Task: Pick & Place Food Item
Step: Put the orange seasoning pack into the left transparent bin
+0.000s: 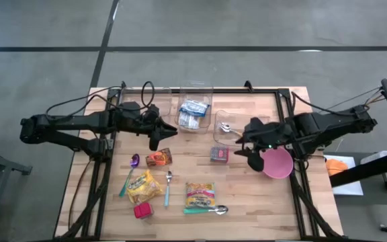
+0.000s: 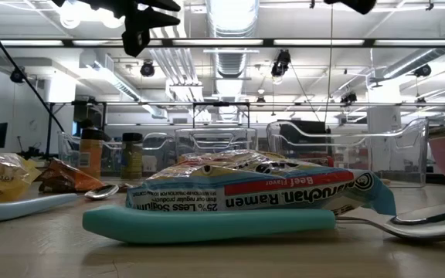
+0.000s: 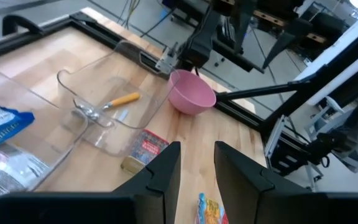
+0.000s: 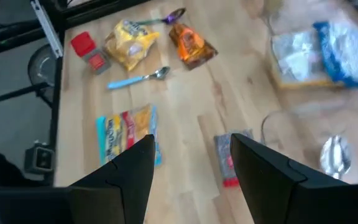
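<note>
- ramen pack (image 2: 253, 193) sits closest, lying on a teal spoon (image 2: 207, 222), untouched on the desk
- my left claw (image 1: 154, 142) hangs empty, fingers a bit apart, just above the orange snack (image 1: 158, 158)
- right claw (image 1: 255, 160) open, empty, beside the pink bowl (image 1: 278, 163)
- one packet (image 1: 192, 114) already in the clear bin, the rest still to move

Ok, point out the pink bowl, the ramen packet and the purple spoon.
pink bowl (image 1: 277, 163), high view, its inside.
ramen packet (image 1: 199, 194), high view, middle of the wrapper.
purple spoon (image 1: 135, 160), high view, its purple bowl end.
</note>
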Motion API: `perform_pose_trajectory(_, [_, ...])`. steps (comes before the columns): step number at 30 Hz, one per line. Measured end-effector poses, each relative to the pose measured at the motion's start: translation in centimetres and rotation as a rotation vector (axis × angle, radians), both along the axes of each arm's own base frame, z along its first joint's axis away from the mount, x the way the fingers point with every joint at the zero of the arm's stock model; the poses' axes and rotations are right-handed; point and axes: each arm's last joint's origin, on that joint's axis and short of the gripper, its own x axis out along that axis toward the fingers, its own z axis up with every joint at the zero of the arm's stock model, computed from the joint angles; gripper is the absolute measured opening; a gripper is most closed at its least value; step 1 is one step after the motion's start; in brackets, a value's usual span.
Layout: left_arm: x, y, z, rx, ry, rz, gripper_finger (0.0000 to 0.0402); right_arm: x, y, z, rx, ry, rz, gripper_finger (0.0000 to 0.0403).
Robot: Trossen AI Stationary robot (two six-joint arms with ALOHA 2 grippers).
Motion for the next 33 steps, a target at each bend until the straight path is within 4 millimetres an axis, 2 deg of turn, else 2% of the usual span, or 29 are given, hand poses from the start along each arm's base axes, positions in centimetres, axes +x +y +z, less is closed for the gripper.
perform_pose_trajectory(8, [0.5, -0.2, -0.8, -0.122, 0.058, 0.006, 0.0105, -1.3, 1.2, -2.3, 0.156, -0.008, -0.336, 0.0206])
perform_pose_trajectory(11, [0.9, -0.2, -1.4, -0.132, 0.102, 0.005, 0.0105, -1.6, 1.9, -3.4, 0.221, -0.005, -0.408, 0.0206])
perform_pose_trajectory(14, [1.1, -0.3, -1.9, -0.137, 0.136, -0.012, 0.0105, -1.2, 3.0, -4.3, 0.242, -0.004, -0.381, 0.0206])
perform_pose_trajectory(22, [0.6, -0.5, -3.0, -0.114, 0.254, -0.079, 0.0105, -0.1, 5.7, -6.0, 0.127, 0.034, -0.207, 0.0206])
perform_pose_trajectory(33, [0.6, -0.7, -3.4, -0.117, 0.278, -0.132, 0.0105, 3.1, 8.8, -9.9, 0.206, 0.111, -0.216, 0.0206])
